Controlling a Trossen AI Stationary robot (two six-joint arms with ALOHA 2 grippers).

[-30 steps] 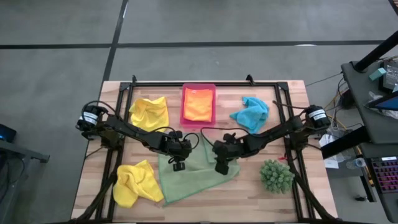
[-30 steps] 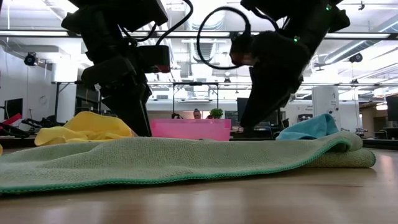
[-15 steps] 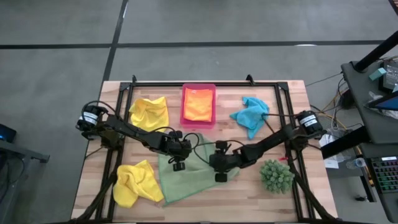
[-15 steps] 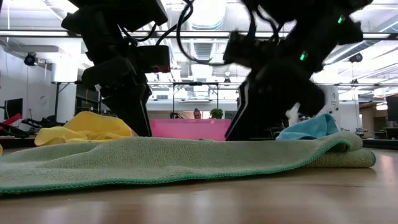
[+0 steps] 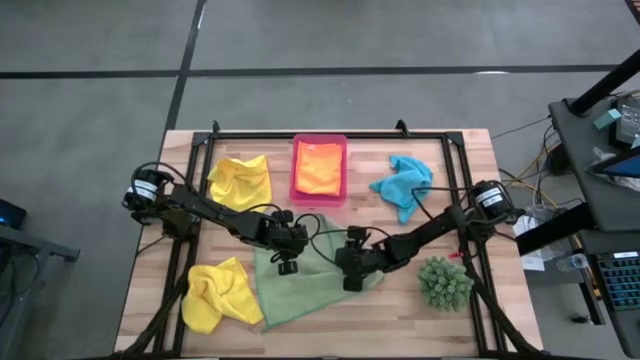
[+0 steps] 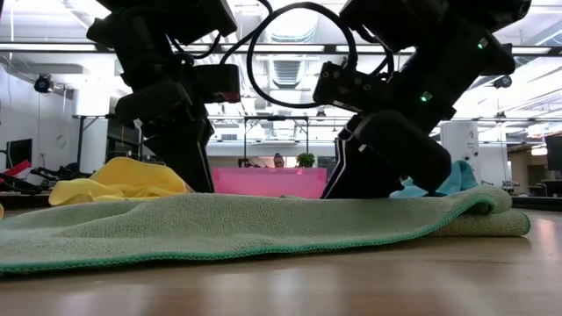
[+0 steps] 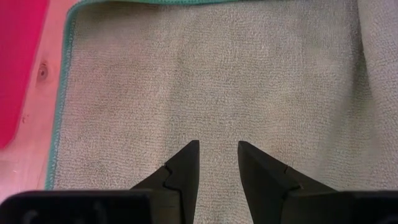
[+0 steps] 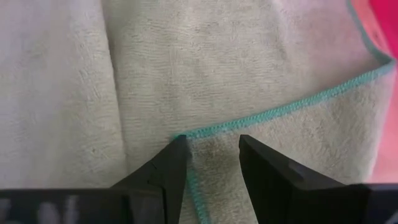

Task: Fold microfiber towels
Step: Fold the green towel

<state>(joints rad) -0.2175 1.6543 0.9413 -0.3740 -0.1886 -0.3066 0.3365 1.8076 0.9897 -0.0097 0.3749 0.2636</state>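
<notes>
At the centre of the overhead frame you have a light green microfiber towel (image 5: 300,280) with a darker teal stitched edge. Upper centre, the pink plastic tray (image 5: 296,170) carries an orange cloth (image 5: 320,169). You see yellow cloths at upper left (image 5: 241,180) and lower left (image 5: 216,293), a turquoise blue cloth (image 5: 403,183) upper right, and a spiky green plant (image 5: 444,282) lower right on pale wood.

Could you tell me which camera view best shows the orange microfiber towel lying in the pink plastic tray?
The high view: the orange microfiber towel lies flat and fully visible inside the pink plastic tray. The low view shows only the tray's wall, the left wrist view only a red strip, the right wrist view a pink corner.
</notes>
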